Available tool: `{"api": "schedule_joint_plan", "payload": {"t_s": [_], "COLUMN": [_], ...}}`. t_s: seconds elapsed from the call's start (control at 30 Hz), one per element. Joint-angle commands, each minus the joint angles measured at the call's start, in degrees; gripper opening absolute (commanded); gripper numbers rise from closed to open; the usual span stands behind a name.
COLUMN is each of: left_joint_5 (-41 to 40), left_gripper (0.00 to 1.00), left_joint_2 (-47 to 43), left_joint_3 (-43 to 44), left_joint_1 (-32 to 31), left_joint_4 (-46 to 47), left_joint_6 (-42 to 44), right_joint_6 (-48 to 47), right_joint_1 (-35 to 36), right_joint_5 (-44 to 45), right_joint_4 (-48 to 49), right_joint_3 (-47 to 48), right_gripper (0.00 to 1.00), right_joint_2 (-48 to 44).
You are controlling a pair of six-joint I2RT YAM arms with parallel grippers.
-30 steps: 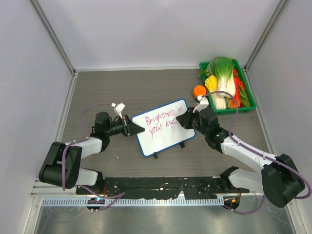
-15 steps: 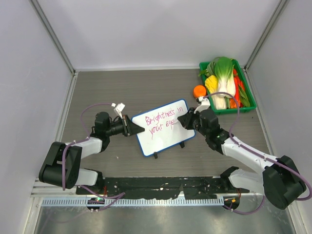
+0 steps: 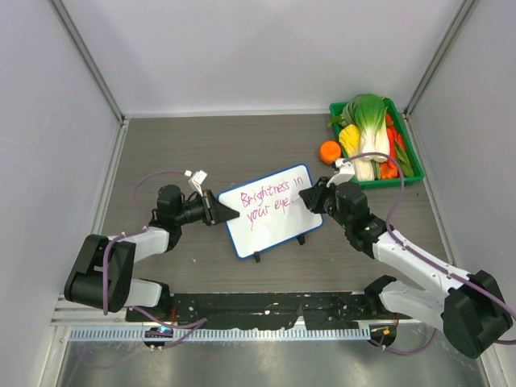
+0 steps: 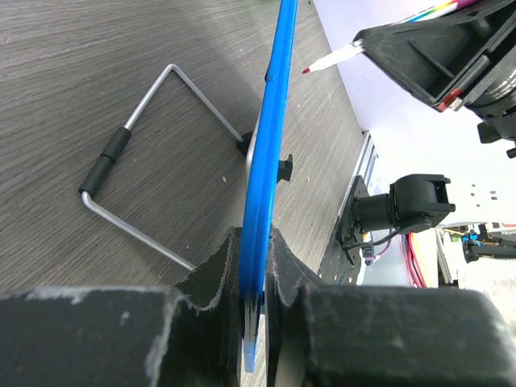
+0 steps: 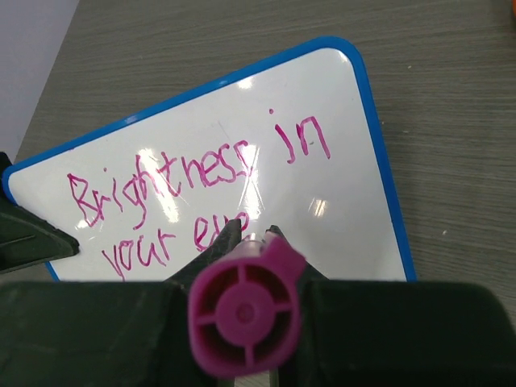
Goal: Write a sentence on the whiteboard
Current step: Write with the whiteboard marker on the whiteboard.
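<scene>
The whiteboard [image 3: 270, 211] stood near the middle of the table [image 3: 201, 145], between the two arms. It bore the sentence [image 5: 185, 193] in pink: "Brightness in" over "your eye". The left gripper [image 4: 256, 266] was pinched tight on the board's blue left edge. The right gripper [image 3: 313, 197] was closed around a pink marker [image 5: 244, 310], whose tip was near the end of "eye"; whether it touched could not be told. A green basket [image 3: 389, 183] of vegetables sat well apart, far right
</scene>
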Motion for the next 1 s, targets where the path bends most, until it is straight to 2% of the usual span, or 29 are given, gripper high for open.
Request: {"api": "schedule_joint_plan", "payload": {"t_s": [0.0, 0.43, 0.97], "left_joint_5": [-4.18, -3.92, -3.83], "left_gripper": [0.00, 0.00, 0.00], "left_joint_2": [1.35, 1.26, 0.99], "left_joint_3": [0.04, 0.12, -0.05], "left_joint_1": [-0.32, -0.32, -0.41], "left_joint_4": [-4.49, -4.49, -4.49], "left_joint_6": [5.24, 5.33, 5.50], "right_joint_6": [-0.54, 0.69, 0.17], "right_joint_1": [-0.09, -0.17, -0.17], "right_joint_5": [2.73, 3.61, 4.75], "right_joint_4": [0.42, 4.46, 4.38], "right_joint_3": [3.55, 4.08, 4.96], "right_gripper": [0.01, 0.01, 0.01], "right_joint_2": [-3.36, 2.35, 3.75]}}
